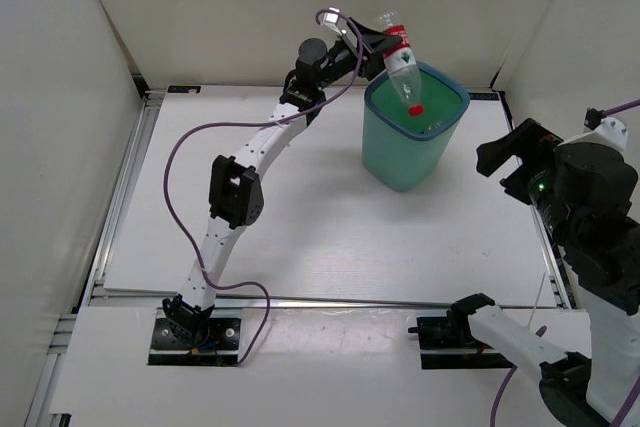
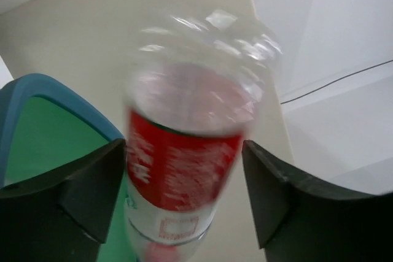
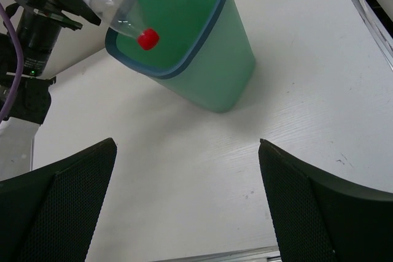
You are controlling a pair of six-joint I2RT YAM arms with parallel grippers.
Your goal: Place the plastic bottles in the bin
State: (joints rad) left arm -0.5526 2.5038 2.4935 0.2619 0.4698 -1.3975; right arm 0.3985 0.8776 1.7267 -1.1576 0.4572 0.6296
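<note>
A clear plastic bottle (image 1: 404,69) with a red label and red cap hangs cap-down over the mouth of the teal bin (image 1: 400,162) at the back of the table. My left gripper (image 1: 390,41) is above the bin's rim around the bottle's upper part. In the left wrist view the bottle (image 2: 184,157) is motion-blurred between the fingers (image 2: 92,194), with a clear gap to the right finger, so my left gripper (image 2: 184,196) is open. The bin rim (image 2: 37,84) shows below left. My right gripper (image 3: 187,151) stands open and empty, facing the bin (image 3: 227,65) and the bottle (image 3: 110,1).
White walls enclose the table on three sides, close behind the bin. A metal rail (image 1: 120,197) runs along the left edge. My right arm (image 1: 570,187) sits at the right edge, apart from the bin.
</note>
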